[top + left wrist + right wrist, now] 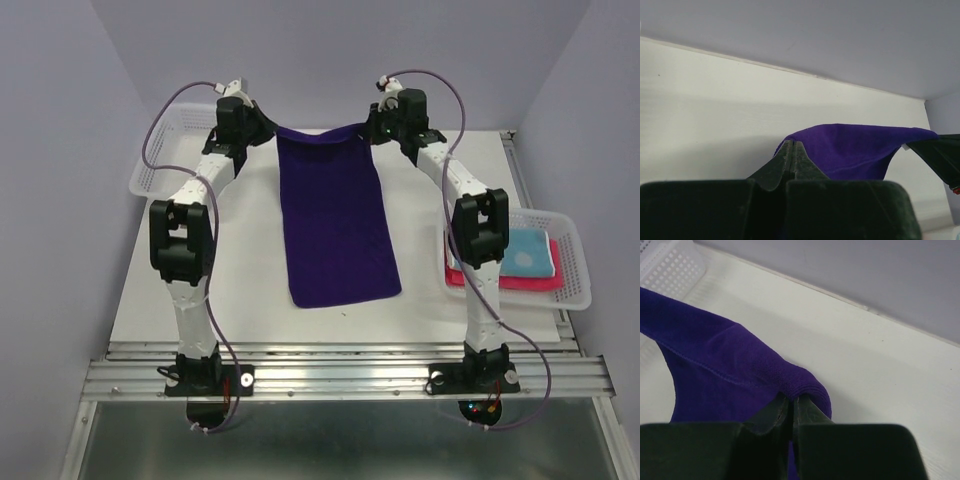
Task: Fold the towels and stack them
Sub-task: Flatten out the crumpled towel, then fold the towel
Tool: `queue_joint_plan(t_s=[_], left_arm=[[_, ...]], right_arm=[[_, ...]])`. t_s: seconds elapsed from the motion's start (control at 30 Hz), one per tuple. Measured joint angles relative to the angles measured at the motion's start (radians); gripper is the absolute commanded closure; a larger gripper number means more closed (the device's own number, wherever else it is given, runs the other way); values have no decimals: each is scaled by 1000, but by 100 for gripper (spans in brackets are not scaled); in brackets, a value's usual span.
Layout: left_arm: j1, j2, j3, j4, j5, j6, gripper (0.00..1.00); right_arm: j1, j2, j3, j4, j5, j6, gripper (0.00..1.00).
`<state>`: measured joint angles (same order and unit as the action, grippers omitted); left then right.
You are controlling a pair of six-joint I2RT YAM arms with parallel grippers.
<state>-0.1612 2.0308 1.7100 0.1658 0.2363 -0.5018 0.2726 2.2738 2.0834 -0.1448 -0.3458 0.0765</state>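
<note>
Top external view: the dark purple towel (pixel 338 215) hangs between the two claws and runs away from them toward the arm bases. Its long axis lies along that line, at right angles to the line joining the claws. The end at the claws is raised off the surface (pixel 250 290). The opposite short edge, the part farthest from both claws, lies flat on the surface.

Left wrist view: the left claw (pixel 792 146) is fully closed, its fingers pressed together on one corner of the towel. The cloth spreads out beyond the tips and to their right.

Right wrist view: the right claw (pixel 791 400) is likewise fully closed, pinching the other raised corner. The hem runs off to the left of its tips.

Each claw holds one corner of the same short edge, and the edge sags slightly between them. Neither arm is nearer to the work than the other.

Judgement: the next move is probably a half fold, and it turns on the long axis. Both claws would have to travel together along it, toward the free edge lying on the base side of them. Uneven travel would skew the fold.

To the right of the right claw and back toward the bases, a white basket (pixel 575 262) contains a light blue towel (pixel 528 255) on a pink-red towel (pixel 520 283).
</note>
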Motion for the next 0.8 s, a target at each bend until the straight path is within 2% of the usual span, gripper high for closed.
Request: queue_joint_plan(t_s=[0.2, 0.37, 0.8], left_arm=[[1, 60, 23, -7, 22, -1, 100], [1, 54, -16, 7, 37, -7, 100], [-3, -284, -593, 119, 96, -91, 100]], right_arm=[[-2, 55, 16, -14, -63, -33, 99], [-2, 26, -33, -26, -72, -24, 99], [-2, -329, -576, -52, -150, 71, 99]])
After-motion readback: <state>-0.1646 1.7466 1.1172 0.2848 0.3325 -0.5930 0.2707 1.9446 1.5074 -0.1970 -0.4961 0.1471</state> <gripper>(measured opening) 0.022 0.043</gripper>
